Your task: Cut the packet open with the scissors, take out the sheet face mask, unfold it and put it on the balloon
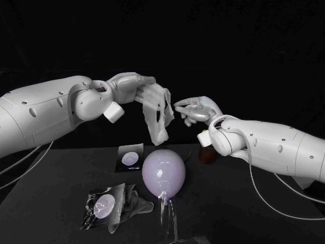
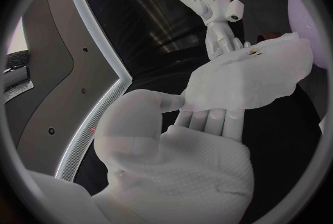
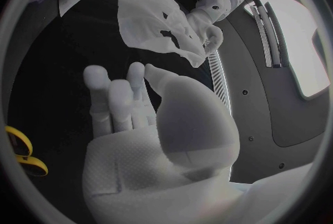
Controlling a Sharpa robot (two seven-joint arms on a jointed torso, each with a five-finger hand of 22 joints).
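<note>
Mask (image 1: 154, 127) gripped by left robot hand (image 1: 131, 84), hung above balloon (image 1: 164, 172); right robot hand (image 1: 197, 109) empty, fingers apart, just beside mask, contact unclear; scissors (image 3: 24, 156) mostly cut off

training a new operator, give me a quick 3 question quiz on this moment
1. True or false: the sheet mask already lies on the balloon.
2. What does the left hand hold? A) scissors B) sheet mask C) balloon
3. Fill in: the opened packet lies on the ____.

Key: 1 false, it hangs above the balloon; 2 B; 3 table.
</note>
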